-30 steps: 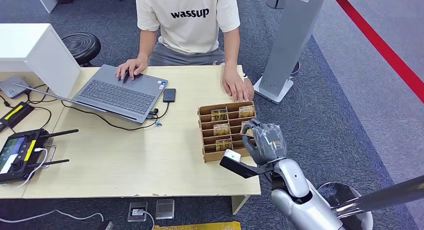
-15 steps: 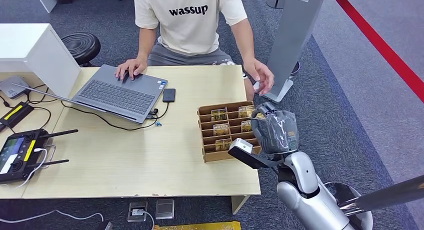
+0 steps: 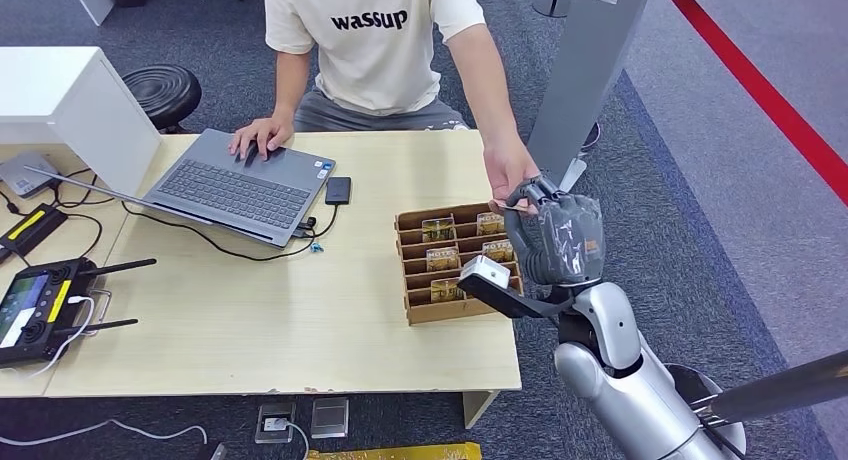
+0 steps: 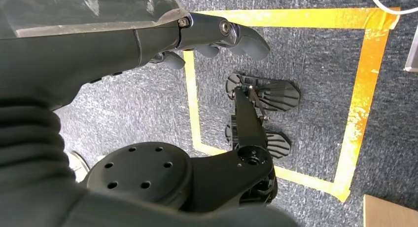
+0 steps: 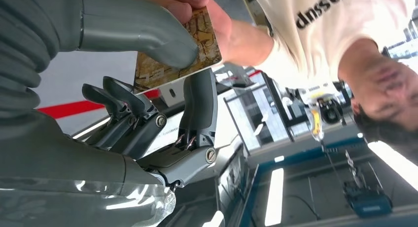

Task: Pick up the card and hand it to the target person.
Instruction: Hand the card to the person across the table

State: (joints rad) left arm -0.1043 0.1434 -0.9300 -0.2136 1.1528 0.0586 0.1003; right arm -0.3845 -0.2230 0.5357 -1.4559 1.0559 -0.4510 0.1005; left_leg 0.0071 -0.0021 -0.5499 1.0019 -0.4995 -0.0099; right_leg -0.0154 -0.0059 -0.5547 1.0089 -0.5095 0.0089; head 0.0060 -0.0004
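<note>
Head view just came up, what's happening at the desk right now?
The right hand pinches a card between thumb and a finger, raised beside the cardboard card rack. The seated person's hand has reached over and grips the card's far end, so both are holding it mid-handover. The left hand hangs by the floor, holding nothing.

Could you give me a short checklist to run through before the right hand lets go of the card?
1. Card pinched by the right hand between thumb and finger: ok.
2. Person's hand on the card: ok; their fingers pinch its far end in the right wrist view.
3. Person's grip firm enough to carry the card alone: cannot tell.
4. Card lifted clear of the wooden card rack: ok.
5. Left hand out of the handover: ok, it hangs over the floor holding nothing.
</note>
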